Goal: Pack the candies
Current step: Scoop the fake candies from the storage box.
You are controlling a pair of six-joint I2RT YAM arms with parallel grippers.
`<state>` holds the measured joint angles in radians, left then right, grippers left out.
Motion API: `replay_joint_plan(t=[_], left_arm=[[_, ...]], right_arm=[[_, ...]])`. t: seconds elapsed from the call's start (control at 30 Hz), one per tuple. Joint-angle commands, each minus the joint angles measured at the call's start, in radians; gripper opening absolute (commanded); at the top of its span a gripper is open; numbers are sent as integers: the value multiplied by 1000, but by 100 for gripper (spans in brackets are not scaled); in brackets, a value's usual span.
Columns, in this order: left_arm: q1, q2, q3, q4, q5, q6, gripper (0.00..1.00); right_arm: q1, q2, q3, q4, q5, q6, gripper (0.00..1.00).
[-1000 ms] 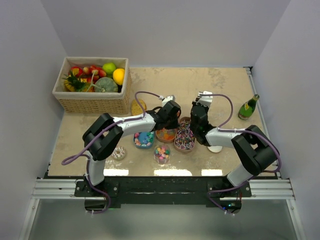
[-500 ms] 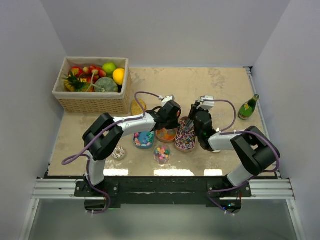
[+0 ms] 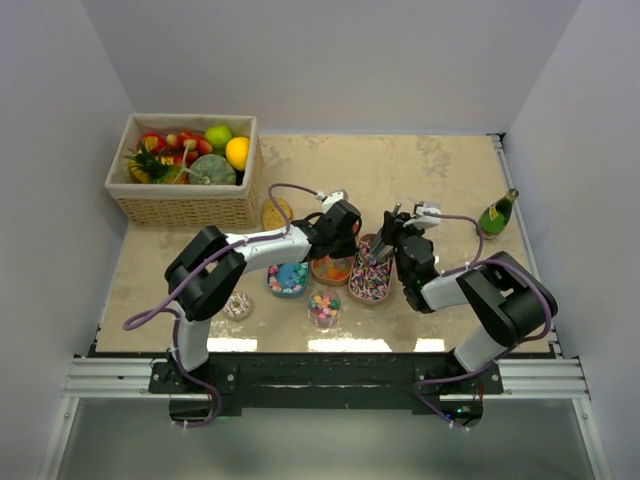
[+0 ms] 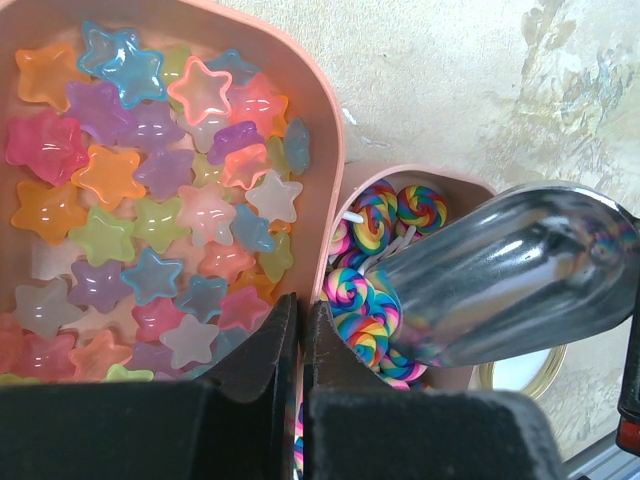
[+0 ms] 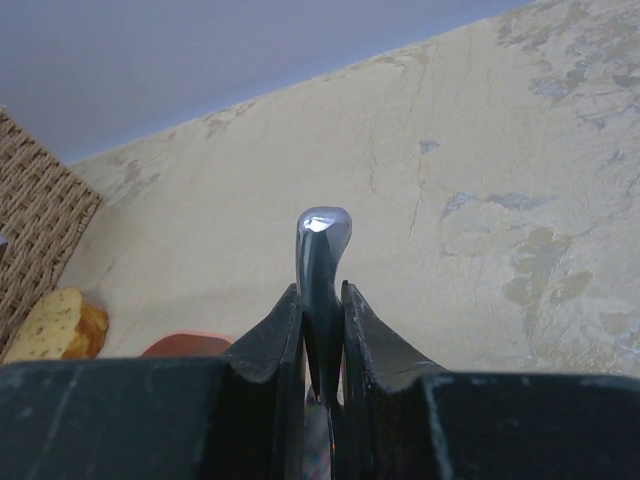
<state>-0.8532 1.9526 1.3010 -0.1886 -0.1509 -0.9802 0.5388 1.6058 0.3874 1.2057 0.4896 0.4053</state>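
Bright even overhead light, soft shadows on the desk (image 3: 420, 170), glare on the steel scoop (image 4: 500, 270), near fingers (image 5: 265, 345) dark and blurred.

Wicker fruit basket (image 3: 185, 205) far left of left claw (image 3: 343, 252); green bottle (image 3: 497, 213) right of right claw (image 3: 389, 240); metal scoop (image 5: 322, 260) pinched in it.

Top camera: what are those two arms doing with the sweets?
They are packing candies. The left gripper pinches the rim of the star-candy dish, seemingly steadying it. The right gripper holds a metal scoop by its handle, its bowl down among the swirled lollipops in the neighbouring dish. The scoop looks empty.
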Motion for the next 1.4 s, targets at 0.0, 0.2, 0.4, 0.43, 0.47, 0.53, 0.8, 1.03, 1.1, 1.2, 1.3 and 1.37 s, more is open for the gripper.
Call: replay_joint_plan(t=[0.0,0.2,0.4,0.43,0.47,0.53,0.8,1.03,1.1,1.2,1.3,1.37], left_arm=[[6,48,-3,-31,-6,-41,0],[6,51,-3,-12,25,-3,0],[6,52,-3,-11,51,31,0],[6,52,-3,-12,51,32,0],[6,54,-3,-11,51,35,0],[6,55,-2,-11,56,34,0],[6,68,18,-9,67,44,0],[6,69,20,-6,65,57,0],[6,71,18,-5,67,60,0],[6,69,15,5,77,63,0],[6,68,14,6,80,66,0],[6,68,14,8,80,74,0]], right_arm=[[52,69,-51,-94,-186,164,0],[50,40,-41,-107,-80,87,0],[52,-96,4,-176,156,-20,0],[55,-104,13,-181,177,-49,0],[61,-110,34,-193,194,-69,0],[70,-100,48,-201,196,-112,0],[96,-5,44,-198,6,-18,0],[95,104,-53,-71,-133,180,0],[95,134,-64,-37,-163,225,0],[93,183,-70,21,-224,260,0],[93,233,-78,97,-276,294,0],[92,252,-76,104,-302,299,0]])
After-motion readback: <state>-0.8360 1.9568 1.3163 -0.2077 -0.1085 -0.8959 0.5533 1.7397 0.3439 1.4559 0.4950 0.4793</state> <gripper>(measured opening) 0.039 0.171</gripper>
